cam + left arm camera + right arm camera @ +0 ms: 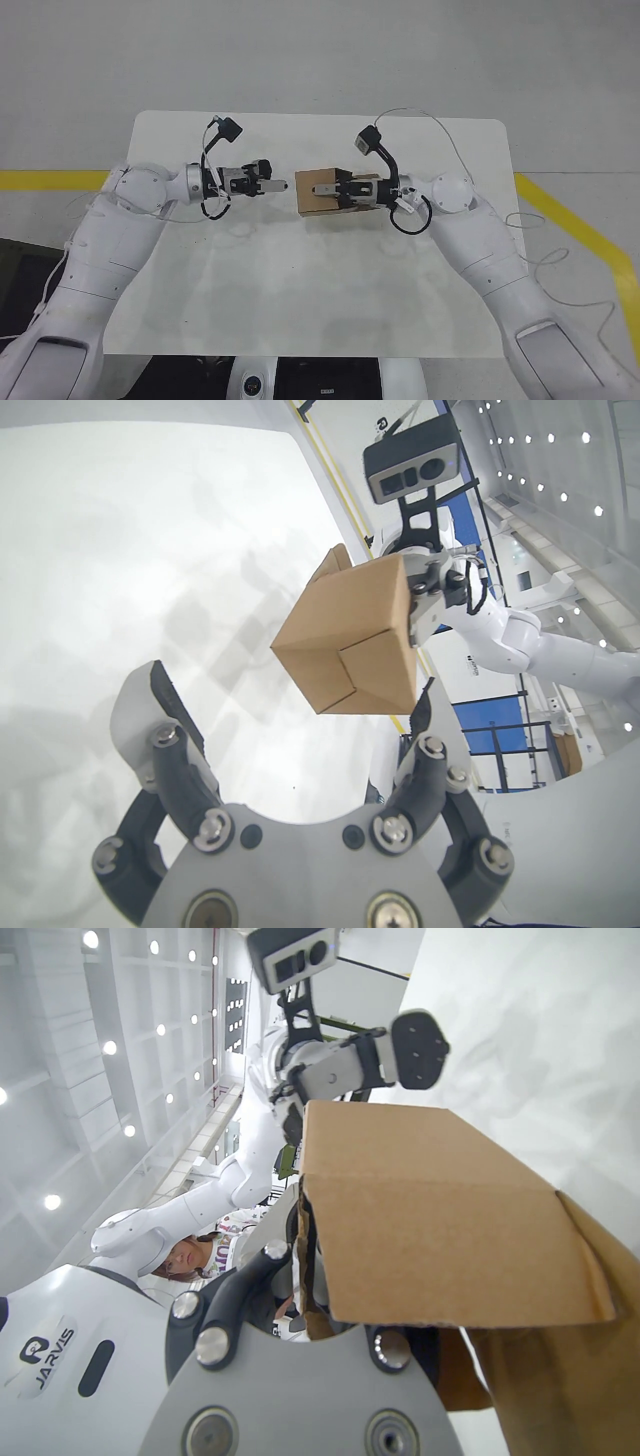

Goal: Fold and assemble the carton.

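A brown carton point(320, 190) is held sideways above the middle of the white table. Its wall is clamped by my right gripper point(350, 190), which is shut on it. In the left wrist view the carton point(350, 640) turns a closed end with folded flap seams toward me, and the right gripper point(425, 605) grips its far side. My left gripper point(292, 695) stands open a short way from that end, touching nothing. From above, the left gripper point(272, 186) sits just left of the carton. The right wrist view shows the carton point(440, 1228) close up, with a loose flap at the near edge.
The white table point(300, 290) has bare room in front of and behind both arms. Yellow floor tape point(40, 180) runs past the table's left and right sides.
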`<state>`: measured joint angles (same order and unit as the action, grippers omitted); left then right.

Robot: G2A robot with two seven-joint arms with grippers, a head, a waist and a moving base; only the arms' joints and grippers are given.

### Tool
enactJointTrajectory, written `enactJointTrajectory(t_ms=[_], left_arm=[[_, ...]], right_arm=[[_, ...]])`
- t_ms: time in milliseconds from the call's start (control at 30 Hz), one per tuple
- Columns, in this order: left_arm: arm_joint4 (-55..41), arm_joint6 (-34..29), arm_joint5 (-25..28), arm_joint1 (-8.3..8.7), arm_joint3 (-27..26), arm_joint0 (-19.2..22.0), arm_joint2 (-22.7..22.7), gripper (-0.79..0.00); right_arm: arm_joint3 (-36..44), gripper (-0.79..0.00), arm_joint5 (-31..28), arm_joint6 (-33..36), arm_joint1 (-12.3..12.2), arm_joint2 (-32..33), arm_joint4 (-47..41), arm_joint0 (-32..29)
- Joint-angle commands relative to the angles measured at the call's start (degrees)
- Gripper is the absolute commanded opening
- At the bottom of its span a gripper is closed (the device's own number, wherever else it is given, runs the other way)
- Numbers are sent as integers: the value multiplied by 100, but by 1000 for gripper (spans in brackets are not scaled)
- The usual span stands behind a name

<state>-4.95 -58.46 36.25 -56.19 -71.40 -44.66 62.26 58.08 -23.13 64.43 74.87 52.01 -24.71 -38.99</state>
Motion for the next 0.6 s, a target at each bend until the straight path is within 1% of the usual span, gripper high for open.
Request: enactJointTrajectory(t_ms=[0, 133, 300, 333, 367, 433, 467, 533, 567], left_arm=[[226, 177, 241, 32, -96, -79, 106, 0], [820, 543, 718, 82, -291, -204, 272, 0], [2049, 1219, 1287, 116, -552, -384, 400, 0], [2310, 1394, 1390, 117, -603, -425, 417, 0], [2611, 1564, 1490, 117, -650, -469, 426, 0], [3136, 1945, 1661, 109, -729, -556, 436, 0], [3396, 2139, 1755, 103, -769, -598, 438, 0], [3925, 2533, 1944, 93, -825, -667, 451, 0], [4200, 2753, 2026, 86, -854, -701, 458, 0]], right_arm=[[-134, -785, 94, -130, 41, -96, 46, 12], [-417, -785, 211, -354, 133, -280, 108, 52], [-675, -785, 271, -529, 247, -472, 122, 80], [-715, -760, 288, -547, 268, -507, 116, 77], [-757, -680, 302, -562, 288, -537, 120, 79], [-848, -554, 317, -607, 319, -587, 160, 86], [-889, -474, 313, -618, 334, -600, 149, 83], [-961, -25, 284, -621, 354, -610, 149, 88], [-982, 0, 265, -613, 359, -604, 146, 92]])
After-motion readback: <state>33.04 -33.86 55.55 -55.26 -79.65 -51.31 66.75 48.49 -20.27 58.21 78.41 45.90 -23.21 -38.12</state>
